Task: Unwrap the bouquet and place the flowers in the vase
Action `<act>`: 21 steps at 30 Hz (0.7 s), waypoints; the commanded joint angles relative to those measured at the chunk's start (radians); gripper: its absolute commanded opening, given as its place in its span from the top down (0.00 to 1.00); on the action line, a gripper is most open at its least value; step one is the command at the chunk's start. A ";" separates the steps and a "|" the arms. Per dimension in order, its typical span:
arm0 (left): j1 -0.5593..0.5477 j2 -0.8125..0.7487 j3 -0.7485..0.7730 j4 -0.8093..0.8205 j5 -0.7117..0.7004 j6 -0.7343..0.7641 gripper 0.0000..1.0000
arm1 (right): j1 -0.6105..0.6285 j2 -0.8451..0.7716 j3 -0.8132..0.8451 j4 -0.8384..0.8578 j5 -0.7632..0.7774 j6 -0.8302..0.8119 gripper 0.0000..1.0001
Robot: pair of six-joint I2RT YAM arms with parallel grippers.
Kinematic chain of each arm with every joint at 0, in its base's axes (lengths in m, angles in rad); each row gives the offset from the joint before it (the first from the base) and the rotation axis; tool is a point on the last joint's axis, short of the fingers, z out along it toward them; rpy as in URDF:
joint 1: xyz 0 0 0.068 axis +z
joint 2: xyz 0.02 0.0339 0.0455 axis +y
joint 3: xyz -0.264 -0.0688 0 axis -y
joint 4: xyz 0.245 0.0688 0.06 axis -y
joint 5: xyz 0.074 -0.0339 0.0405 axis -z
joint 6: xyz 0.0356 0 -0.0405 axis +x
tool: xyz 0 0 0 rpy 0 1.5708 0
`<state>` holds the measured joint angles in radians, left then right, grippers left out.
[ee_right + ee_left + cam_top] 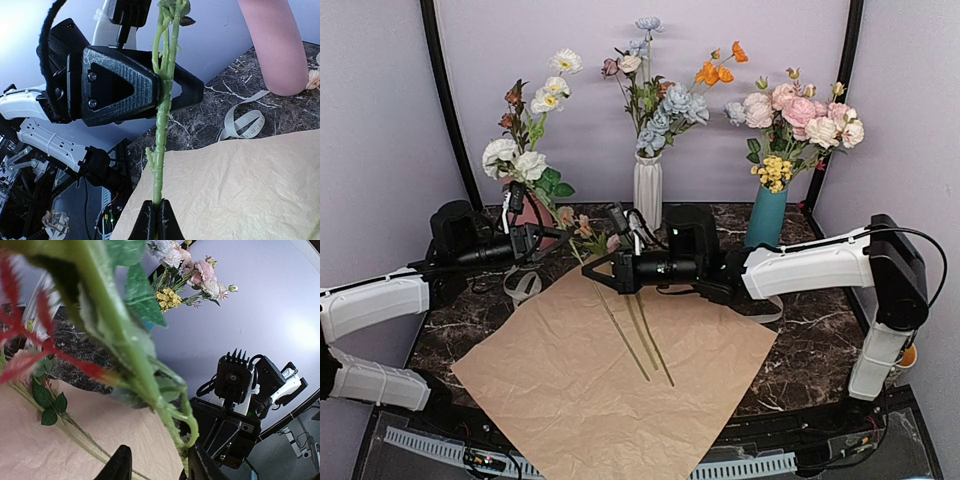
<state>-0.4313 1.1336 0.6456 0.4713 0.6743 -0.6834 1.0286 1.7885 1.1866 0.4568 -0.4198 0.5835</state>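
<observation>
Right gripper pinched tight on a thin green flower stem, held upright. Left gripper jaws partway apart, same stem between them, gap on one side. Tall matte pink vase stands back left and holds white and rust blooms. Loose stems lie on spread tan kraft paper. Cream ribbon lies beside the paper.
</observation>
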 commanded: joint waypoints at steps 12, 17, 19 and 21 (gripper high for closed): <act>-0.009 -0.011 0.063 0.013 -0.040 0.038 1.00 | 0.006 0.001 0.036 -0.027 -0.054 -0.145 0.57; -0.010 -0.067 0.221 -0.324 -0.216 0.215 1.00 | -0.040 -0.066 0.000 -0.150 0.006 -0.299 0.17; -0.010 -0.091 0.288 -0.461 -0.322 0.286 1.00 | -0.075 -0.100 -0.037 -0.174 0.016 -0.344 0.14; -0.010 -0.111 0.361 -0.584 -0.450 0.342 1.00 | -0.112 -0.134 -0.094 -0.182 0.034 -0.388 0.13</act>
<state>-0.4431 1.0943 0.8761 0.1761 0.4744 -0.5137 0.9848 1.7466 1.1664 0.3172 -0.4263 0.3325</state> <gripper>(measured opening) 0.024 0.866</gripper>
